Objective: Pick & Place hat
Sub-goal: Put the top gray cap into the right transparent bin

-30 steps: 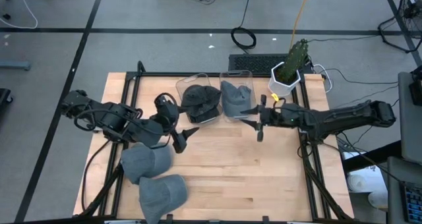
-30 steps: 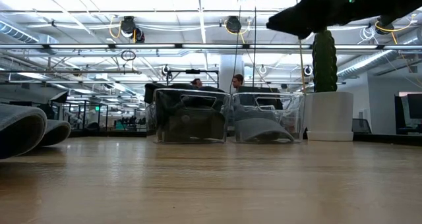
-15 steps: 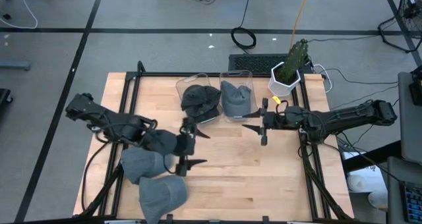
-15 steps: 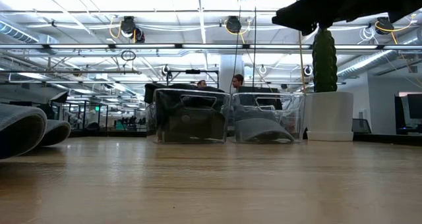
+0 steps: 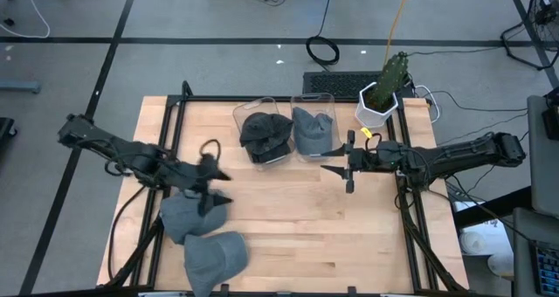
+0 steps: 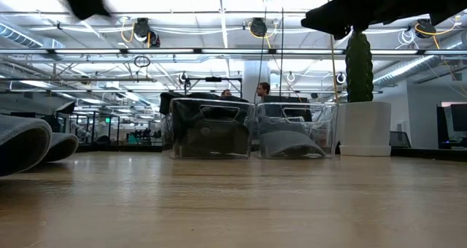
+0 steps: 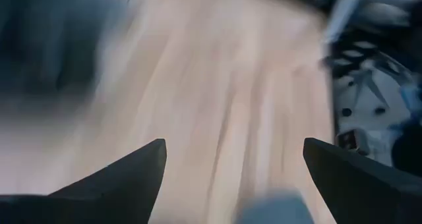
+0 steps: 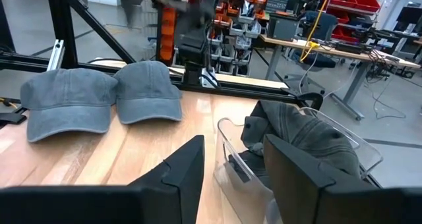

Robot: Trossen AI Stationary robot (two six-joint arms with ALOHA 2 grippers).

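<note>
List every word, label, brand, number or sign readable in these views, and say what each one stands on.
None can be read.
The grey caps on the table show no logo or lettering.
The two clear bins and the white cactus pot carry no label.
Red bins on the room's shelves may bear tags, too small to read.
The left wrist view is blurred throughout.
</note>
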